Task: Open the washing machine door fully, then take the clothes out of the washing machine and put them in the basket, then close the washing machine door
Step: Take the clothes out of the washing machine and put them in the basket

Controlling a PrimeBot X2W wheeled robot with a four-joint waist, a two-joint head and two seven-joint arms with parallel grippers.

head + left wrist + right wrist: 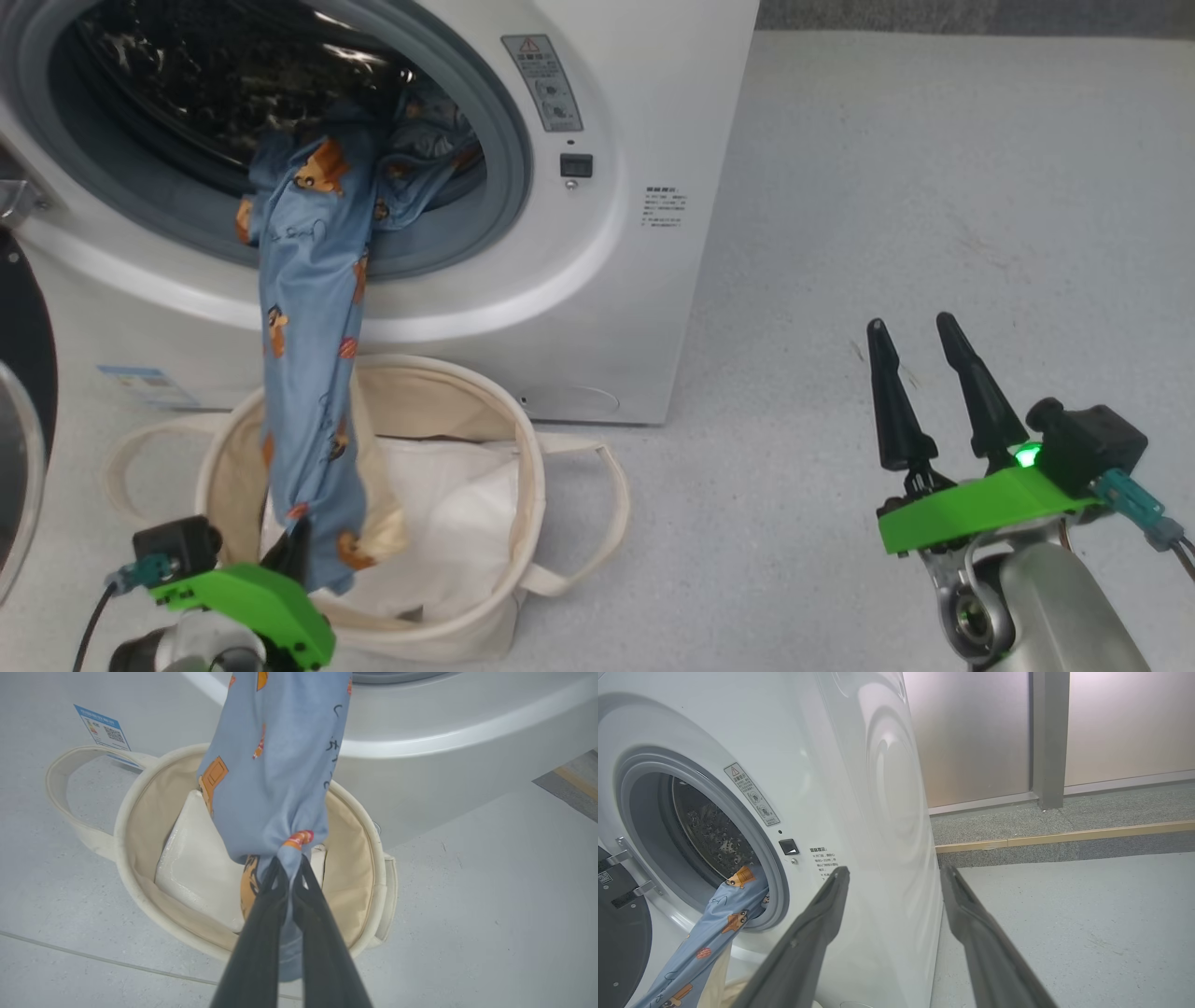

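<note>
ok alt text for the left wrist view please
The left tool is shut on a bunched end of the blue bear-print clothes, which stretch up toward the washing machine. Under them sits the cream basket, holding a white folded sheet.

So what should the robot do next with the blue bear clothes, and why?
Probably pull the left gripper a little further away from the washing machine. It is shut on the low end of the clothes, above the basket, but their top end is tucked inside the drum. Letting go now might leave them hanging there instead of dropping in.
</note>
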